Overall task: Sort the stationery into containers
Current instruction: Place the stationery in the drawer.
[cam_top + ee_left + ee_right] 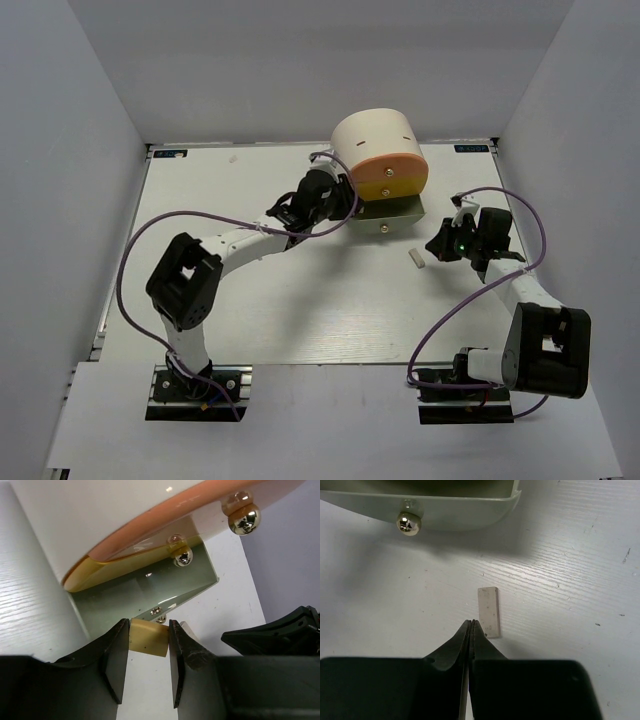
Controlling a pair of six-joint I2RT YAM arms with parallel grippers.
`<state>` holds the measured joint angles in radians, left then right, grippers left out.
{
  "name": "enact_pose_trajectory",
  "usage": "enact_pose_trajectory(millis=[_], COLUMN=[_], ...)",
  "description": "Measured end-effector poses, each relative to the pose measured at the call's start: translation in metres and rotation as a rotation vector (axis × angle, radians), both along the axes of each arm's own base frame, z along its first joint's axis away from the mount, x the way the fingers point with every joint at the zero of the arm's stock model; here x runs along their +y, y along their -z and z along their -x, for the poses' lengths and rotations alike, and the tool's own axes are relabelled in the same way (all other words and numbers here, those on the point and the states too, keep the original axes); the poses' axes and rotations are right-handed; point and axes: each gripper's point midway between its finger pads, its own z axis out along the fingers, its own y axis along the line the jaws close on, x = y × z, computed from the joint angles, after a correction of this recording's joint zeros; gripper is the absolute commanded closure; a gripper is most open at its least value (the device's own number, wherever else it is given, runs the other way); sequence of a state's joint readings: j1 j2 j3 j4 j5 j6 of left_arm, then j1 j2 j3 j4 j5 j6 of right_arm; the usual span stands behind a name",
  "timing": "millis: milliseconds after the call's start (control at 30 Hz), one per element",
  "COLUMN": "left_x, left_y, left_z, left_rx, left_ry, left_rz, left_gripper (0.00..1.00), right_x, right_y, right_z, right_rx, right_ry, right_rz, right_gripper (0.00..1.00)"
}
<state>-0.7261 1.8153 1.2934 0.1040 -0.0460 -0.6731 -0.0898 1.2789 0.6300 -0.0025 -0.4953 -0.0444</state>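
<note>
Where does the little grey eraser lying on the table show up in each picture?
Top external: the grey eraser lies right of centre, below the open drawer.
Left wrist: partly hidden behind the right finger; the left pincer holds a tan eraser.
Right wrist: centre, just past the shut right pincer.
Shared landmark: the open drawer, in all three.

My left arm reaches across the table (230,300) to the cream drum (370,135) at the far side. My left gripper (346,198) sits close against the drum's left flank, beside the yellow drawer (385,188), its fingers too dark to read. The orange drawer (395,168) lies above the yellow one, and a pale drawer (395,212) stands pulled out beneath both. My right gripper (438,245) is just right of a small grey eraser (418,258) lying on the table. Purple cables (130,260) loop off both arms.
</note>
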Motion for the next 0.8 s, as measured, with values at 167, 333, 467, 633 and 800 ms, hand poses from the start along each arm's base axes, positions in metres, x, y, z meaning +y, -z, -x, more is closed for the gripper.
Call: enact_pose_trajectory(millis=[167, 333, 467, 633, 800], left_x=[-0.013, -0.021, -0.021, -0.017, -0.018], left_y=[0.003, 0.011, 0.021, 0.029, 0.026], left_z=[-0.005, -0.015, -0.020, -0.022, -0.023], left_rx=[-0.013, -0.020, -0.015, -0.007, -0.015], left_ry=[-0.013, -0.057, -0.102, -0.133, -0.141], left_rz=[0.003, -0.024, -0.065, -0.100, -0.098], left_gripper=[0.81, 0.65, 0.55, 0.43, 0.31], right_x=[0.001, 0.003, 0.003, 0.003, 0.001], right_y=[0.000, 0.001, 0.004, 0.004, 0.006], right_z=[0.001, 0.004, 0.007, 0.008, 0.007], right_rx=[-0.006, -0.007, 0.006, 0.005, -0.002], right_ry=[-0.020, -0.045, -0.048, -0.052, -0.053], right_rz=[0.000, 0.005, 0.007, 0.014, 0.033], right_gripper=[0.62, 0.43, 0.40, 0.35, 0.35])
